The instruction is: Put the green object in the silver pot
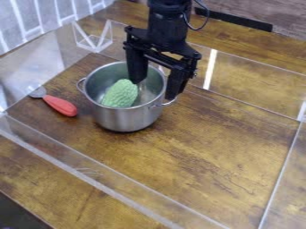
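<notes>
You're getting even, moderately bright light. Glare streaks whiten the clear panel edges (212, 68). The silver pot (123, 109) shows soft highlights on its wall and casts only a faint shadow on the wooden counter (227, 143). The picture is low-resolution and slightly soft throughout.

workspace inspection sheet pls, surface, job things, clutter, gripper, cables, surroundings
surface: wooden table, clear panels along its edges
job's things: green object lies inside the silver pot
clutter: red-handled tool on the table left of the pot
grippers: gripper open, pointing down over the pot's right rim, holding nothing
cables: dark cable near the arm's top
surroundings: white slatted structure at upper left
</notes>
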`<state>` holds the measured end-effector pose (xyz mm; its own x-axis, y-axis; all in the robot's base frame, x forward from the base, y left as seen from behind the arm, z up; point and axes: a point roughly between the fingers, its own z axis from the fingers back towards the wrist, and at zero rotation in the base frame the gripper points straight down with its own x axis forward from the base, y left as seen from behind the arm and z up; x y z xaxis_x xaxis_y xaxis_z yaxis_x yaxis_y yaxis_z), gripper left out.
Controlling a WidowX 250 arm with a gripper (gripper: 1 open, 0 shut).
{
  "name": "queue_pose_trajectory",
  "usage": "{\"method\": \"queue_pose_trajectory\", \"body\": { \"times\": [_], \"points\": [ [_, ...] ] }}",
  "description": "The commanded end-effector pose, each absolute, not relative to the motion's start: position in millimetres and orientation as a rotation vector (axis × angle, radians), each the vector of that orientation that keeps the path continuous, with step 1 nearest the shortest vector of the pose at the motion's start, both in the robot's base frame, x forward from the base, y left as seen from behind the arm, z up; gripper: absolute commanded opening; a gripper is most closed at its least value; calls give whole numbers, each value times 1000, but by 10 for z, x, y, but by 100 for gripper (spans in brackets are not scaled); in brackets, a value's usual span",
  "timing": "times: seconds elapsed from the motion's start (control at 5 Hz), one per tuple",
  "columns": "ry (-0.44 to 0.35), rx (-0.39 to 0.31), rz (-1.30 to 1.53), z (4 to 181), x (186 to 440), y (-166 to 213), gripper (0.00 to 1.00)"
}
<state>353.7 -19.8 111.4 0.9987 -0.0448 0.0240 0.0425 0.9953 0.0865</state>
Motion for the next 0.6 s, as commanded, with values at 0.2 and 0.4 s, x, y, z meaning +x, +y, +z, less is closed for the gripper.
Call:
{"method": "queue_pose_trajectory", "body": {
  "times": [0.2,0.4],
  "points": [
    [-107,93,52,1350,3674,-106,100],
    [-98,101,42,1264,3754,-190,100]
  ]
}}
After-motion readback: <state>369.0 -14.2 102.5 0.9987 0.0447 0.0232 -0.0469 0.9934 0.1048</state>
